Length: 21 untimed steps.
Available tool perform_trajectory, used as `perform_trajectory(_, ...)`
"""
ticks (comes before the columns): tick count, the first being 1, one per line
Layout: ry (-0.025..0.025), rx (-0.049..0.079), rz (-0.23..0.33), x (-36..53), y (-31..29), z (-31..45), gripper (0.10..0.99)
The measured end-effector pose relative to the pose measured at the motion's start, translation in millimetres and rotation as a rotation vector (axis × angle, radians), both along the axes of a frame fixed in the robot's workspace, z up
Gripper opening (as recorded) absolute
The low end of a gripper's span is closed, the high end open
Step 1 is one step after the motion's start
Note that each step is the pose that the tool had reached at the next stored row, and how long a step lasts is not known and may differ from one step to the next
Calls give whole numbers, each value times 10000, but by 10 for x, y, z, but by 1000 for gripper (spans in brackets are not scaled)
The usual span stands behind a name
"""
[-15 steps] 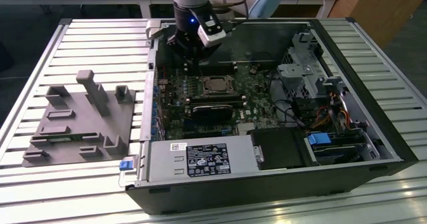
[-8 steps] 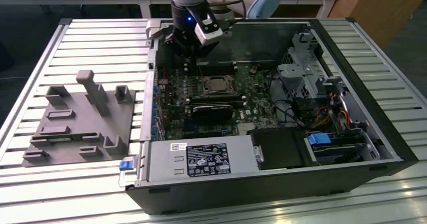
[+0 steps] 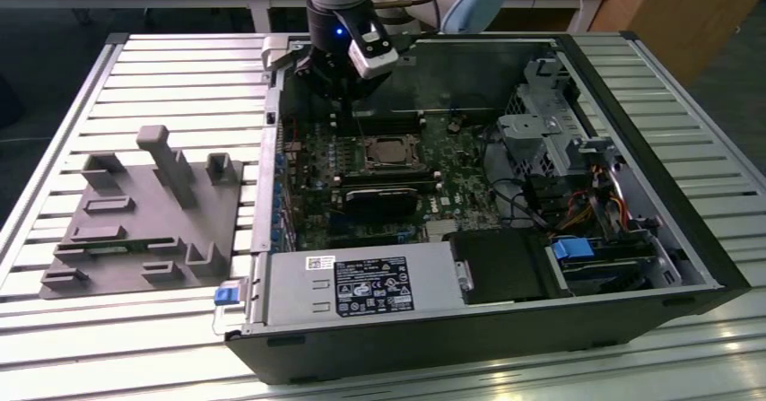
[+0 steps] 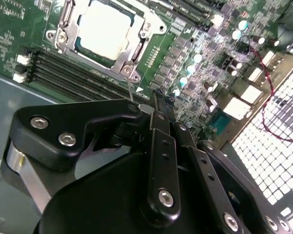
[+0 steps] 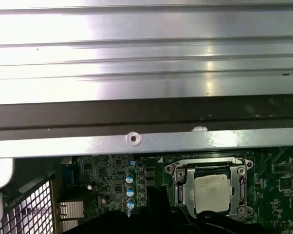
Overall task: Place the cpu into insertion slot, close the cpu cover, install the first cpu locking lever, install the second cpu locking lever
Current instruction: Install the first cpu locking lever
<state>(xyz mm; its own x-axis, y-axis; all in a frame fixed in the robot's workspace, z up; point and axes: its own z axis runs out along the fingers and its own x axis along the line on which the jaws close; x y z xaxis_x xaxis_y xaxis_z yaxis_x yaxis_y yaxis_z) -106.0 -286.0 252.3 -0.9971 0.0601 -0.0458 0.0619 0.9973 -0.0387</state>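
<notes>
- The gripper (image 3: 348, 85) hangs over the far edge of the open computer case (image 3: 670, 239) in the exterior view, above the board and a little beyond the socket; its fingers are shut. In the second wrist view its black linkage (image 4: 156, 161) crowds the foreground and nothing can be seen held in it.
- The chip (image 3: 386, 152) sits flat in the socket (image 3: 362, 141) on the green circuit board (image 3: 314, 177). Its pale metal top (image 4: 103, 28) faces up in the second wrist view and shows again in the first wrist view (image 5: 212, 192).
- The silvery cover frame (image 4: 131, 52) lies down around the chip, its cut-out centre leaving the chip's top bare; the frame's edges (image 5: 179, 187) border the chip on all sides.
- A thin metal lever rod (image 4: 130, 92) stands up near the socket's corner, just beyond the gripper's tip in the second wrist view.
- Long black memory slots (image 4: 64, 73) run just beside the socket.
- In the exterior view a black block (image 3: 380, 202) sits on the board near the socket, on the side toward the camera.
- A grey moulded holder (image 3: 138, 217) rests on the slatted metal table (image 3: 72, 105), to the exterior view's left of the case, well apart from the gripper.
</notes>
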Motion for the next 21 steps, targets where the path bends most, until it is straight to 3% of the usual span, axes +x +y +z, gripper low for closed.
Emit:
perform_trajectory(4,-1,232,18,0,3,0,106)
perform_trajectory(6,1,290,21,0,5,1,106)
perform_trajectory(15,1,356,25,69,5,0,106)
perform_trajectory(21,1,355,28,167,5,0,106)
